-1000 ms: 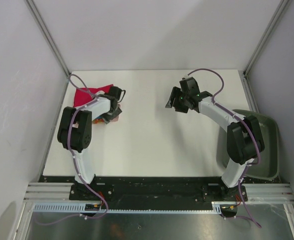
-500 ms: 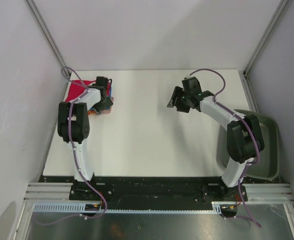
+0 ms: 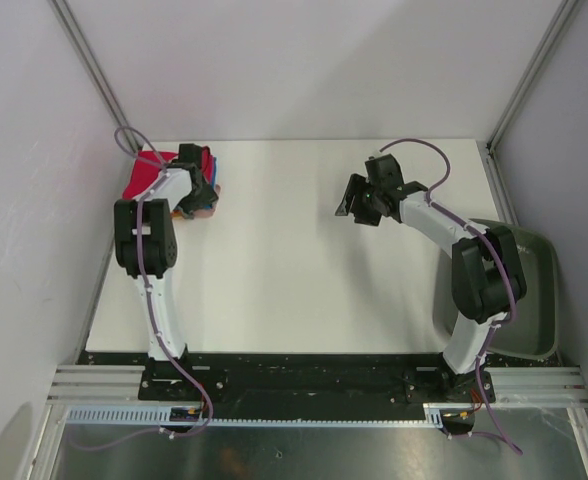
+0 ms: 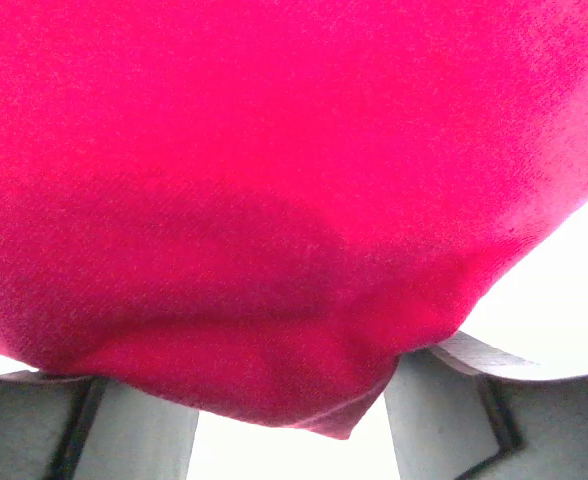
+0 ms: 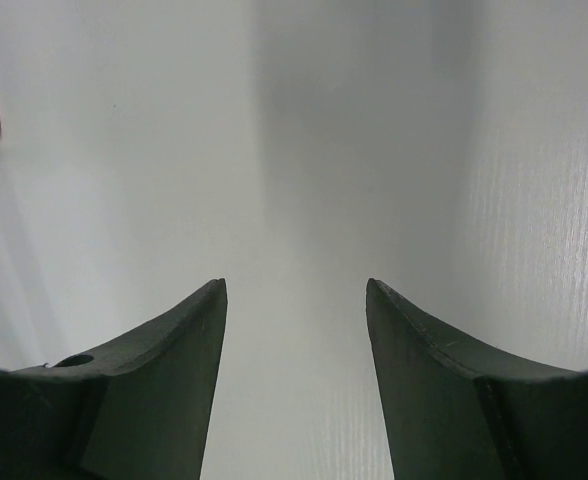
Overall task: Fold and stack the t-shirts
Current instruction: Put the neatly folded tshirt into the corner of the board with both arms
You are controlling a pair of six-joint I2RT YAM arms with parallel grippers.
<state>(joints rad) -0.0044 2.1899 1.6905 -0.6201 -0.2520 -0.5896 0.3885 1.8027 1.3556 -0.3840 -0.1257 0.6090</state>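
The red t-shirt (image 3: 142,178) lies bunched at the table's far left corner, with a blue edge (image 3: 218,183) and an orange edge (image 3: 187,212) of other t-shirts showing beside it. My left gripper (image 3: 198,186) sits on this pile. In the left wrist view red cloth (image 4: 294,180) fills the frame and covers both fingertips; the fingers (image 4: 434,420) stand wide with cloth bulging between them. My right gripper (image 3: 346,205) hovers over bare table at centre right, open and empty (image 5: 294,285).
A dark grey bin (image 3: 534,290) hangs off the table's right edge beside the right arm's base. Frame posts and side walls close in the far corners. White tabletop (image 3: 284,260) stretches between the two arms.
The left gripper has moved away and to the left toward the far corner, and the pile of shirts has gone with it. The right arm has barely moved.
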